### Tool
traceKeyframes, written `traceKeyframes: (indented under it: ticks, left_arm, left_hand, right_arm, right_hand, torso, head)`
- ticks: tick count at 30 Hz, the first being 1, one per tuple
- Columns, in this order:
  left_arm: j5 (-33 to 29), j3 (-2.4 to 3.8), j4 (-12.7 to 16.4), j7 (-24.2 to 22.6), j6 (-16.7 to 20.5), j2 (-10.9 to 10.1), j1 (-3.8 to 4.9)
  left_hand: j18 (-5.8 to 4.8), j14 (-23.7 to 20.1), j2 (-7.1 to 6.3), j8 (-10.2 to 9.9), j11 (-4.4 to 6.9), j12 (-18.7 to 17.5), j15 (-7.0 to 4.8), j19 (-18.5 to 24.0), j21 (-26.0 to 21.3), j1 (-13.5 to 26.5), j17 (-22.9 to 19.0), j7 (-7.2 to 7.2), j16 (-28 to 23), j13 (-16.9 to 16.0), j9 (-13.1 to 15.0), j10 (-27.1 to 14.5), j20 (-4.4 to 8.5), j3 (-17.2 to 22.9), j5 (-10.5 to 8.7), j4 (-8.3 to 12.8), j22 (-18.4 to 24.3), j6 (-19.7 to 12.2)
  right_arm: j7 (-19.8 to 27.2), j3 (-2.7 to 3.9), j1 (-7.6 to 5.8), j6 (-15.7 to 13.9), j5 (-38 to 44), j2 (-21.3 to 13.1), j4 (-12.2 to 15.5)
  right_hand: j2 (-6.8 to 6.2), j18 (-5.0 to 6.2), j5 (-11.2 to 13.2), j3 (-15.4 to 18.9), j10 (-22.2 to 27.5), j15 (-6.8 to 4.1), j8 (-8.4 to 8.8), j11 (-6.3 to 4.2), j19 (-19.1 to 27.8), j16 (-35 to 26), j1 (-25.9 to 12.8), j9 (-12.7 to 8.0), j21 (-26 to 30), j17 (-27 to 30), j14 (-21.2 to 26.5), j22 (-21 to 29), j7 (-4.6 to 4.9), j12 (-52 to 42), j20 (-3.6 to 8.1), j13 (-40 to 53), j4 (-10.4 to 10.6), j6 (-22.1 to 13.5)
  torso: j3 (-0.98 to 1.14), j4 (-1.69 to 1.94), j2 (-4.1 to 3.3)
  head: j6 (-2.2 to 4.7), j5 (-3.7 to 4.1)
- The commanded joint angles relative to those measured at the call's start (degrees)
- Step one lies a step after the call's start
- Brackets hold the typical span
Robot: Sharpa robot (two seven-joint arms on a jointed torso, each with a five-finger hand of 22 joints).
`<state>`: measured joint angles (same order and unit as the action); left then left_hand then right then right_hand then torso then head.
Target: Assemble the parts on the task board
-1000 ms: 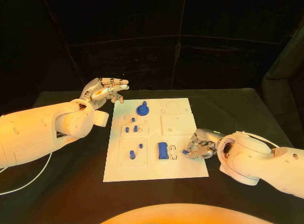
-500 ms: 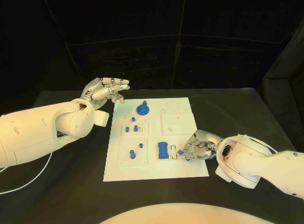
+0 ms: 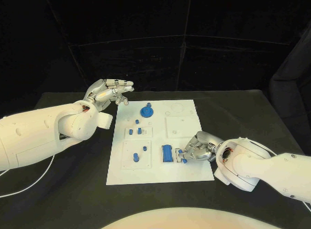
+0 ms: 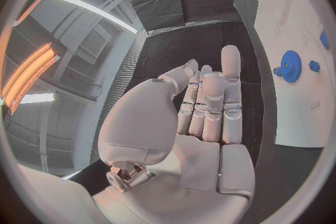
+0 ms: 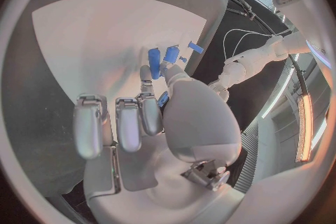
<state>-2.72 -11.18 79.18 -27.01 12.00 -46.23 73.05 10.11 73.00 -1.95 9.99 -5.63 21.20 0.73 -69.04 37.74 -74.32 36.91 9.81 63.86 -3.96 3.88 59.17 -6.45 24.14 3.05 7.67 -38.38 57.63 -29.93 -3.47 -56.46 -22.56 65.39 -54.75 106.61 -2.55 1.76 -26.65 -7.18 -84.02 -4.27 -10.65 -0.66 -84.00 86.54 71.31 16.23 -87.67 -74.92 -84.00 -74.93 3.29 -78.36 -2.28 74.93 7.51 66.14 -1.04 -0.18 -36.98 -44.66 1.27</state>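
So, going left to right: the left hand (image 3: 108, 91) is parked above the worktop (image 3: 73, 191) just off the far left corner of the task board (image 3: 190, 171), and nothing is held in it; in the left wrist view its fingers (image 4: 229, 89) are seen stretched out fairly straight and close together, with the blue gear (image 4: 290, 62) lying untouched on the board off to the side. On the board itself, the blue gear (image 3: 147, 112) is sat at the far end, a few small blue pegs (image 3: 134, 130) are found in the middle block, another small blue piece (image 3: 135, 157) in the near left block, and a longer blue block (image 3: 167, 153) near the middle of the near end. The right hand (image 3: 197, 150) is held above the near right part of the board, right beside that blue block, and a small blue part (image 3: 183, 159) seems to be pinched at its fingertips. In the right wrist view a bit of blue part (image 5: 162, 98) is tucked between thumb and finger, though exactly how firmly can't be told. Judging by this, the step in hand is probably the seating of that small part into the slot next to the blue block. What's called for next, it's guessed, is careful lining up and a gentle downward push, then letting go.
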Motion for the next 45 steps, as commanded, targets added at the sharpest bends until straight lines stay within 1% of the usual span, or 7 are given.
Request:
traceKeyframes:
  ticks: [1, 3, 11, 17, 30, 38, 45]
  left_arm:
    - [-0.1, 0.05, 0.1, -0.2, -0.7, 0.1, 0.08]
    - [-0.1, 0.05, 0.1, -0.2, -0.7, 0.1, 0.08]
    - [-0.1, 0.05, 0.1, 0.0, -0.8, 0.1, 0.09]
    - [-0.1, 0.05, 0.1, 0.2, -1.0, 0.1, 0.09]
    - [-0.1, 0.04, 0.1, 0.4, -1.2, 0.1, 0.1]
    - [-0.1, 0.04, 0.1, 0.5, -1.2, 0.1, 0.1]
    - [-0.1, 0.04, 0.1, 0.5, -1.3, 0.2, 0.1]
  left_hand:
    - [0.38, -0.4, -0.06, 0.0, -0.11, 0.2, 0.03, 0.2, -0.2, -0.4, -0.1, 0.12, -0.1, 0.0, 0.0, -0.4, 0.03, 0.1, -0.16, 0.3, 0.1, -0.3]
    - [0.38, -0.4, -0.06, 0.0, -0.11, 0.2, 0.03, 0.2, -0.2, -0.4, -0.1, 0.12, -0.1, 0.0, 0.0, -0.4, 0.03, 0.1, -0.16, 0.3, 0.1, -0.3]
    - [0.38, -0.4, -0.06, 0.0, -0.11, 0.2, 0.03, 0.2, -0.2, -0.4, -0.1, 0.12, -0.1, 0.0, 0.0, -0.4, 0.03, 0.1, -0.16, 0.3, 0.1, -0.3]
    - [0.38, -0.4, -0.06, 0.0, -0.11, 0.2, 0.03, 0.2, -0.2, -0.4, -0.1, 0.12, -0.1, 0.0, 0.0, -0.4, 0.03, 0.1, -0.16, 0.3, 0.1, -0.3]
    - [0.38, -0.4, -0.06, 0.0, -0.11, 0.2, 0.03, 0.2, -0.2, -0.4, -0.1, 0.12, -0.1, 0.0, 0.0, -0.4, 0.03, 0.1, -0.16, 0.3, 0.1, -0.3]
    - [0.38, -0.4, -0.06, 0.0, -0.11, 0.2, 0.03, 0.2, -0.2, -0.4, -0.1, 0.12, -0.1, 0.0, 0.0, -0.4, 0.03, 0.1, -0.16, 0.3, 0.1, -0.3]
    - [0.38, -0.4, -0.06, 0.0, -0.11, 0.2, 0.03, 0.2, -0.2, -0.4, -0.1, 0.12, -0.1, 0.0, 0.0, -0.4, 0.03, 0.1, -0.16, 0.3, 0.1, -0.3]
  right_arm:
    - [-2.1, 0.02, -0.07, -1.3, 1.7, 0.8, -0.2]
    - [-2.6, 0.02, -0.07, -1.2, 2.3, 1.2, -0.5]
    - [-4.6, 0.02, -0.08, 0.5, 4.1, 2.9, -1.5]
    - [-6.1, 0.02, -0.08, 0.9, 4.6, 3.6, -2.2]
    - [-6.3, 0.02, -0.08, 1.9, 5.8, 3.7, -2.1]
    - [-6.3, 0.02, -0.07, 2.5, 6.4, 3.6, -1.9]
    - [-6.3, 0.02, -0.08, 2.5, 6.6, 4.0, -2.0]
  right_hand:
    - [-0.14, -1.0, 0.0, -0.3, -2.2, -0.47, -0.47, -0.68, -4.3, 0.4, -0.5, 0.5, -0.2, -10.3, -5.0, -12.6, -0.35, -0.4, 0.45, 7.7, 0.1, 0.8]
    - [-0.22, -1.0, 0.3, -0.4, -2.3, -0.58, -0.66, -0.81, -4.3, 0.4, -0.5, 0.7, -0.2, -10.3, -5.0, -12.6, -0.51, -0.5, 0.55, 7.8, 0.1, 1.1]
    - [-0.34, -0.98, 0.9, -0.6, -2.3, -0.78, -0.85, -1.02, -4.3, 0.3, -0.3, 1.0, -0.2, -10.2, -5.0, -12.5, -0.73, -0.4, 0.76, 7.8, -0.2, 1.2]
    - [-0.24, -0.98, 1.0, -0.7, -2.3, -0.83, -0.88, -1.07, -4.3, 0.3, -0.1, 1.0, -0.2, -10.2, -4.9, -12.5, -0.78, -0.4, 0.82, 7.8, -0.3, 1.2]
    - [0.04, -1.01, 1.3, -0.9, -2.3, -1.0, -1.43, -1.26, -4.4, 0.4, -0.6, 1.6, -0.3, -10.3, -5.0, -12.7, -1.02, -0.3, 1.0, 7.8, -0.1, 1.9]
    - [0.02, -1.03, 1.3, -0.9, -2.3, -1.04, -1.54, -1.32, -4.4, 0.5, -0.8, 1.7, -0.3, -10.4, -5.0, -12.7, -1.08, -0.2, 1.04, 7.7, 0.0, 1.9]
    - [-0.2, -1.03, 2.2, -0.6, -2.4, -1.14, -1.76, -1.41, -4.4, 0.4, -1.4, 2.1, -0.3, -10.4, -5.0, -12.7, -1.17, -0.2, 1.16, 7.7, 0.3, 1.9]
  torso:
    - [0.02, 0.11, -0.03]
    - [-0.03, 0.08, 0.01]
    - [-0.06, 0.03, 0.08]
    - [-0.02, 0.01, 0.09]
    - [0.07, -0.05, 0.05]
    - [0.04, -0.09, 0.05]
    - [0.01, 0.02, 0.05]
  head:
    - [-0.06, 0.01]
    - [-0.12, -0.04]
    - [-0.27, -0.11]
    - [-0.23, -0.15]
    - [-0.12, -0.24]
    - [-0.22, -0.14]
    - [-0.21, -0.13]
